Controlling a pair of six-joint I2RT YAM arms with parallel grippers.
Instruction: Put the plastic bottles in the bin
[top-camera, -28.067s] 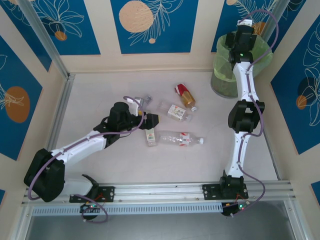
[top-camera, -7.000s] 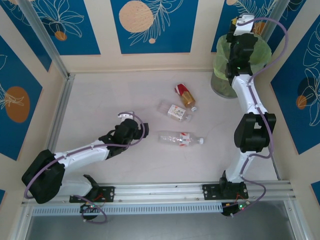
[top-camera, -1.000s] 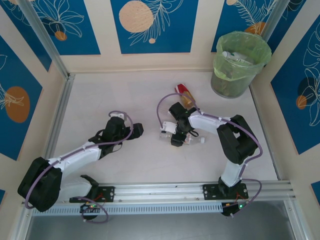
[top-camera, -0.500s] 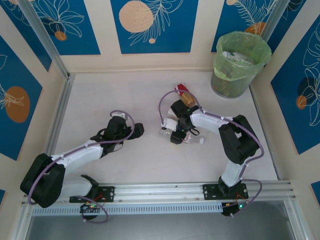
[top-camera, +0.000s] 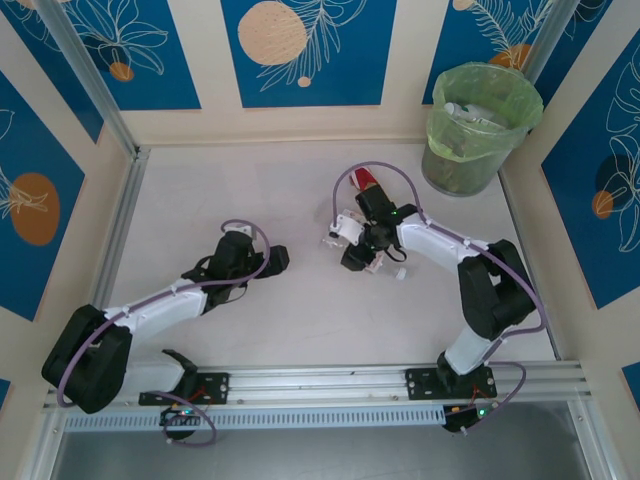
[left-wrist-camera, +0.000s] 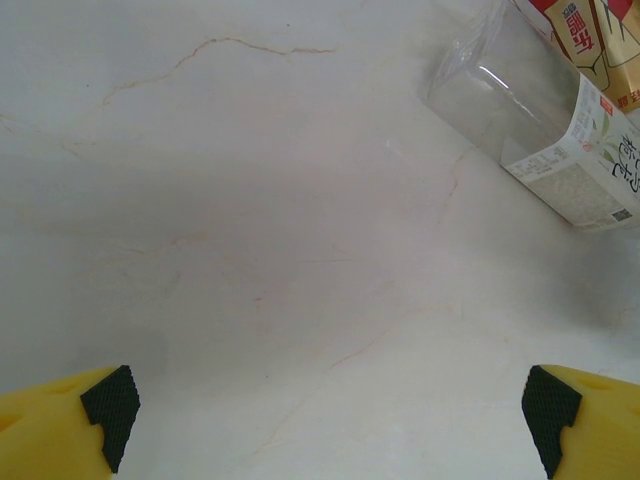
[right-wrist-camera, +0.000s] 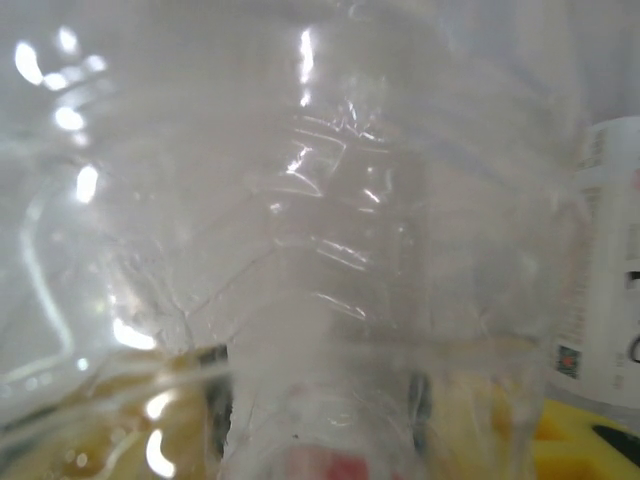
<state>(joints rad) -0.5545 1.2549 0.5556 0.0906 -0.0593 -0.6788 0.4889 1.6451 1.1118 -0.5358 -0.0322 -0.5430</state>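
The right hand (top-camera: 357, 256) sits over the clear bottle (right-wrist-camera: 330, 230) near the middle of the bench, with thin crumpled plastic between its fingers. I cannot tell whether it is clamped tight. The left hand (left-wrist-camera: 325, 430) hangs wide open over bare bench, left of the middle. The soft wall could buckle and let the bottle slip out on the way to the bin (top-camera: 452, 170) in the far right corner. A lift could also knock the white-labelled bottle (left-wrist-camera: 560, 130) just beside it.

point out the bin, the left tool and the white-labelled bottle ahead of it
bin (top-camera: 460, 175): top view, front wall
left tool (left-wrist-camera: 328, 410): left wrist view, midway between fingertips
bottle (left-wrist-camera: 505, 95): left wrist view, clear body
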